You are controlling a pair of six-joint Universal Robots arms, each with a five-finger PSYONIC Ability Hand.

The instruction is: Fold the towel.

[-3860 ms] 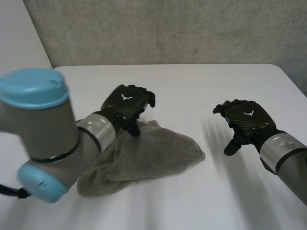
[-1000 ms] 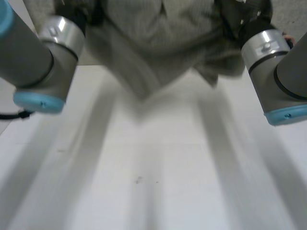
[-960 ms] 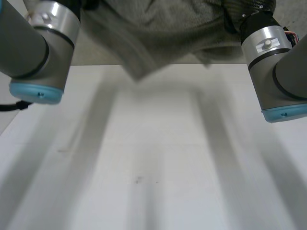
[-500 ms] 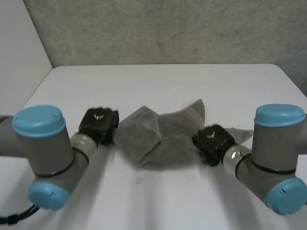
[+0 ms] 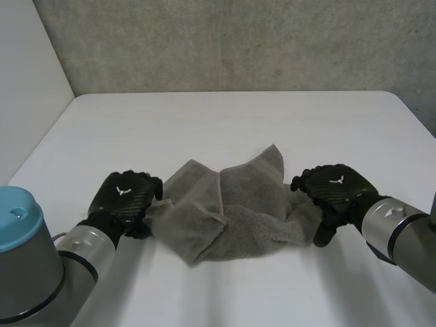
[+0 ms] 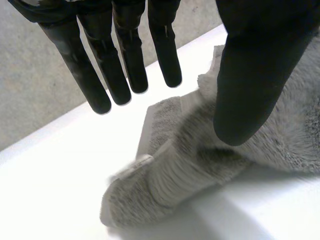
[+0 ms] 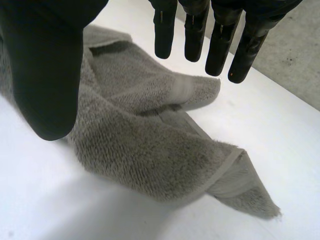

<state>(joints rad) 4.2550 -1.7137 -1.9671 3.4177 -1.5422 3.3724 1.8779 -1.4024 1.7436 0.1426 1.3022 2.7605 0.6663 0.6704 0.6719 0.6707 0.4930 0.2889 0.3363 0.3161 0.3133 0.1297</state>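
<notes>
A grey towel (image 5: 231, 211) lies crumpled in a heap on the white table (image 5: 225, 122), with one corner sticking up at its far side. My left hand (image 5: 126, 196) rests at the towel's left edge, fingers straight and spread from the thumb. In the left wrist view the towel (image 6: 200, 160) lies under that hand (image 6: 255, 65), with nothing pinched. My right hand (image 5: 335, 191) sits at the towel's right edge, also open. In the right wrist view its fingers (image 7: 215, 35) hang straight above the towel (image 7: 150, 140).
A grey wall (image 5: 238, 41) runs behind the table's far edge. Bare white tabletop stretches beyond the towel and in front of it, and the table's left edge slants near my left arm (image 5: 41, 272).
Earlier both hands held the towel up high. They brought it down onto the table, then opened and let go; it now lies crumpled between them.
</notes>
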